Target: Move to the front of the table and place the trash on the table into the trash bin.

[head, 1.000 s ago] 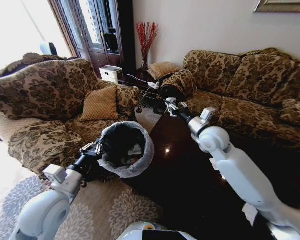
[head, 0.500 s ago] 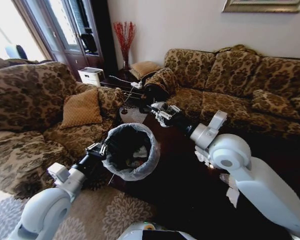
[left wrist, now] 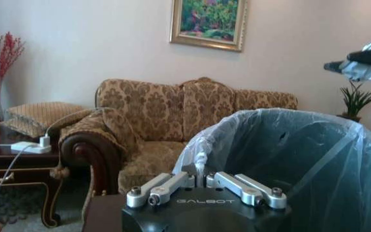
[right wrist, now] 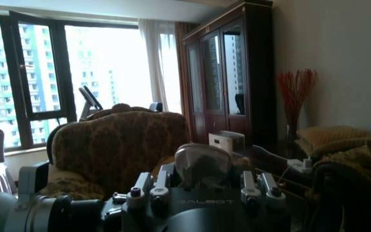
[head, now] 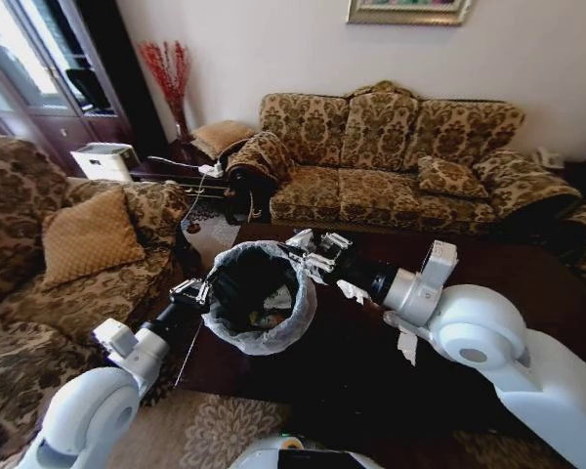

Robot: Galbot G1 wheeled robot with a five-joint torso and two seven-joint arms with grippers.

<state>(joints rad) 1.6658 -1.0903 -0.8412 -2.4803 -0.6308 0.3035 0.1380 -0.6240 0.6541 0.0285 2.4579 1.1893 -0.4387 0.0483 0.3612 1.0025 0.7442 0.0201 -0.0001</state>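
In the head view, the small round trash bin [head: 261, 301], dark inside and lined with a translucent white plastic bag folded over its rim, hung over the left end of the dark glossy reddish-brown wooden table [head: 527, 278]. The left gripper [head: 197, 291] was clenched on the bin's rim at its left side. The right gripper [head: 313, 256] reached across the table to the bin's far rim; its jaws were parted. Small scraps lay inside the bin, and a white wrapper piece [head: 406, 344] rested on the tabletop beside the right arm. A floral brown sofa [head: 391, 156] stood behind the table.

In the left wrist view, the left gripper [left wrist: 205, 186] pinched the bag-lined rim of the bin [left wrist: 301, 159].

In the right wrist view, the right gripper [right wrist: 202, 186] held a grey crumpled piece [right wrist: 202, 165] between its fingers.
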